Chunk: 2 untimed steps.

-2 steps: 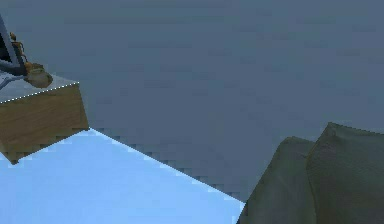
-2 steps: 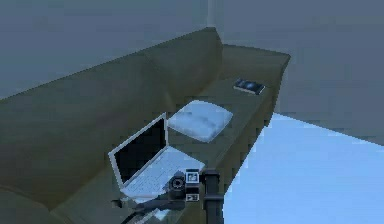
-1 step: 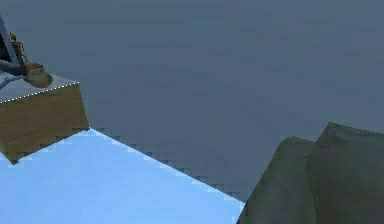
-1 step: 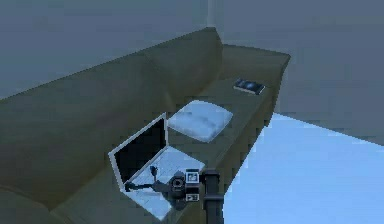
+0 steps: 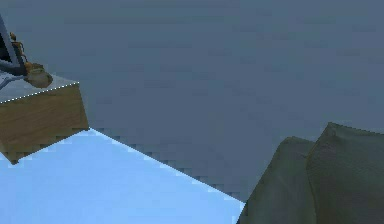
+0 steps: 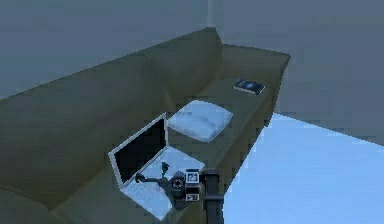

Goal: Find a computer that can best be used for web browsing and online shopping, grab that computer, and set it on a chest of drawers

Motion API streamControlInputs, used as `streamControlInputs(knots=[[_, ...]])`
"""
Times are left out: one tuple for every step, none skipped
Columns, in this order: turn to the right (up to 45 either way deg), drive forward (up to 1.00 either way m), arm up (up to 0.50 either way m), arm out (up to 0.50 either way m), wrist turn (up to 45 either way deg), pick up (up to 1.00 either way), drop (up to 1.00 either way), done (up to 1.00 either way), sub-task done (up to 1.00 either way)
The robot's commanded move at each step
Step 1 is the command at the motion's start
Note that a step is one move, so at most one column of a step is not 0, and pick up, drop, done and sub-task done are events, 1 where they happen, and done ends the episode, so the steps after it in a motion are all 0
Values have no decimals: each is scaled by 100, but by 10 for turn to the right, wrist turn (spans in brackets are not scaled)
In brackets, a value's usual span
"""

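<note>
One dark arm [image 6: 213, 202] in the arm side view. Comes up from the near edge, just right of the middle. Ends in two small white squares [image 6: 190, 183] with black marks, too small to read. Left of those, one gripper [image 6: 152, 176] with two thin fingers, reaching left. Sits at the flat keyboard part of the laptop [image 6: 140, 150]. Cannot tell if touching it or just above it. Cannot tell if holding anything.

One laptop, lid up, dark screen with a pale rim. Lies on the seat of one long dark green sofa [image 6: 90, 100], at the near left end. Just past it along the seat, one white pillow [image 6: 200, 121], lying flat. Far along the seat, by the far armrest, one small dark flat thing [image 6: 249, 87], like a thin book. Right of the sofa, pale blue floor [image 6: 310, 170].

In the forward view, one wooden box [image 5: 40, 115] at the left, with a few small things [image 5: 25, 66] on top, too blurred to name. At the near right, one dark green cushioned seat [image 5: 320, 180].
</note>
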Motion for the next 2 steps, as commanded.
streamControlInputs(knots=[[0,0,-30,0,0,0,0,0,0],[0,0,0,0,0,100,0,0,0]])
